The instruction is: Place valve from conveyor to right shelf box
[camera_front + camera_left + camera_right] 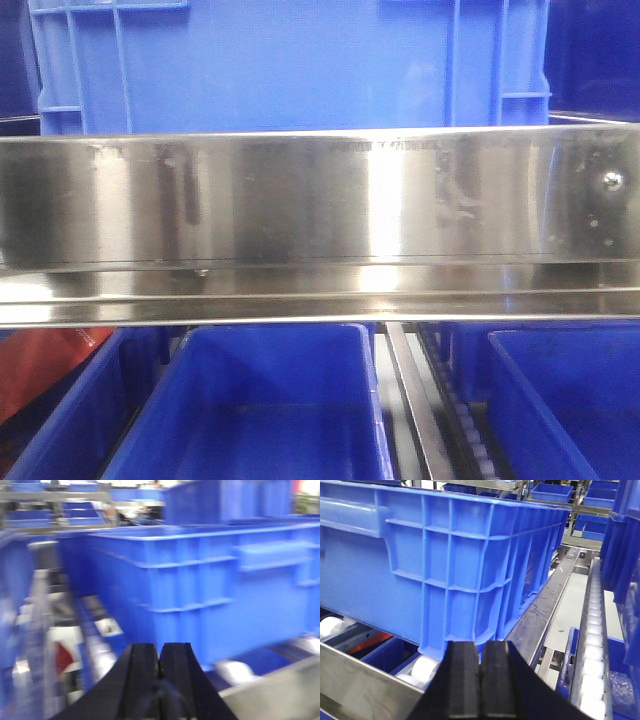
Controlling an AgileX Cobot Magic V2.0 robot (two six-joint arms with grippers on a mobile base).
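Left gripper (159, 662) – jaws pressed together, nothing between them, facing a blue crate (210, 580); view blurred. Right gripper (480, 672) – same, closed and empty, beside another blue crate (430, 565) on white rollers (425, 667). Valve and conveyor not visible in any view. Risk: with a steel rail (320, 210) blocking the front camera, an arm swinging toward the belt could clip a crate.

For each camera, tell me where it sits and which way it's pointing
Exterior front: faces a steel rail head-on, blue bins above and below; no robot parts show.
Left wrist: looks past the shut left gripper at a blue crate; blurred.
Right wrist: looks past the shut right gripper at a blue crate on white rollers.
Both wrist views share close crate walls.
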